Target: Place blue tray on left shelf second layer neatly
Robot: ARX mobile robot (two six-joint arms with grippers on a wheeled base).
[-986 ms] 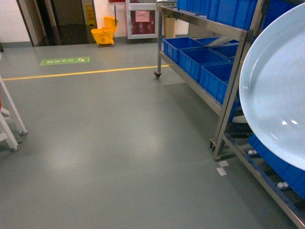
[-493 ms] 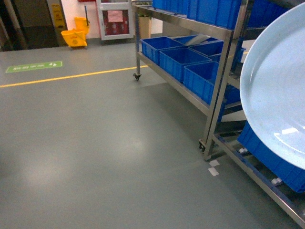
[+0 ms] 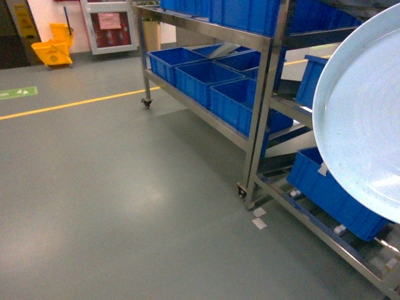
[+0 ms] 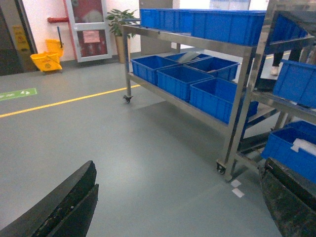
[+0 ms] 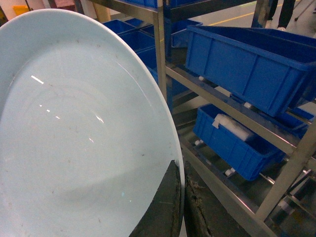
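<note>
Compared with a second earlier, the steel racks (image 3: 262, 94) had slid leftward in the head view, so the base was turning toward them. The right gripper (image 5: 180, 207) stayed clamped on the blue tray (image 5: 84, 133), carried tilted, not yet shelved. The left gripper (image 4: 173, 207) stood wide open, empty.

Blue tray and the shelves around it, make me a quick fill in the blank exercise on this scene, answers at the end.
1. The right end effector grips the blue tray by its ____.
2. The crates on the steel rack are ____ in colour.
3. The line painted across the floor is ____.
4. The left end effector holds ____.

Answers: rim; blue; yellow; nothing
</note>
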